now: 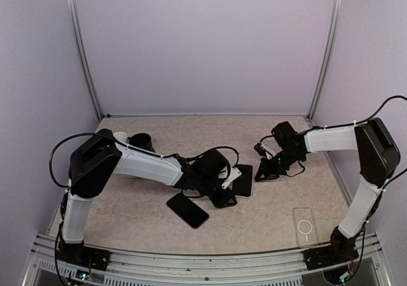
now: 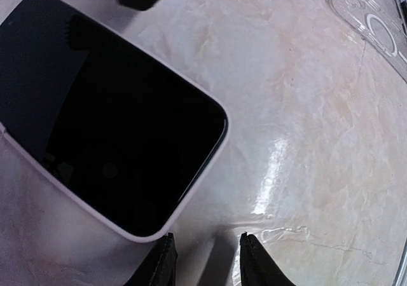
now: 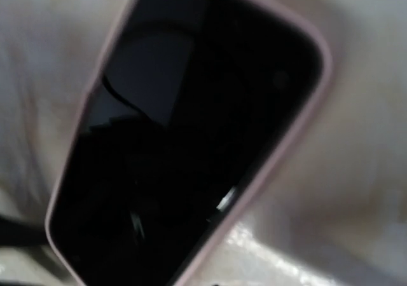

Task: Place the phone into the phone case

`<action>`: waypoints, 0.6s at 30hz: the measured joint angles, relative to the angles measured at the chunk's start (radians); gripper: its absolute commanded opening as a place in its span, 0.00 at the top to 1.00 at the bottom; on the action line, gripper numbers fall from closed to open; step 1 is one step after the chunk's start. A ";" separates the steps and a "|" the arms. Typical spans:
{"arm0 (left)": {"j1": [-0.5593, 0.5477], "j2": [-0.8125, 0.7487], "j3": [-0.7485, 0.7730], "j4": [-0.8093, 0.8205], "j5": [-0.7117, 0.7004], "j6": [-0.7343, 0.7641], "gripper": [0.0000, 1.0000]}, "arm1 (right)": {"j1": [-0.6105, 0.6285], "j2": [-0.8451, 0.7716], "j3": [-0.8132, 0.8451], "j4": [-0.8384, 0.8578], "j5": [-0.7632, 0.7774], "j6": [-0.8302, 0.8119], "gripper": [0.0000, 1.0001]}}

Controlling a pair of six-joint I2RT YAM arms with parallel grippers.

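The phone (image 2: 108, 121) lies flat on the table (image 1: 127, 216), screen up, with its pale pink case showing around the dark glass. It is in the middle of the table, between the two grippers, and nothing holds it. I think it lies there so that both arms can reach it, one from each side. Another case (image 1: 305, 225), a clear one, lies flat too. It is well apart from the phone, near the base of the right arm. The phone is already in its pink case. Another dark flat thing (image 1: 187, 210) lies nearer the front edge; what it is I cannot tell.

The left gripper (image 2: 206, 251) is low, just beside a corner of the phone, and seems not to touch it. Its jaws stand a little apart, with only bare table between them. The left arm stretches from its base to the middle, wrist bent down. The right gripper (image 1: 264, 171) hangs on the other side of the phone, its arm bent at the elbow and reaching inward. Its camera looks down on the phone from close but shows no fingers, so I cannot tell whether its jaws are apart or together.
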 measured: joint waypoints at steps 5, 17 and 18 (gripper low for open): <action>0.027 -0.016 -0.021 0.001 -0.014 0.001 0.63 | -0.003 -0.010 0.045 -0.033 0.039 0.008 0.79; 0.019 -0.017 -0.024 0.005 -0.054 0.002 0.64 | -0.022 0.362 0.460 -0.027 0.155 -0.039 1.00; 0.019 -0.017 -0.024 0.005 -0.056 0.001 0.64 | -0.022 0.382 0.460 -0.035 0.142 -0.043 1.00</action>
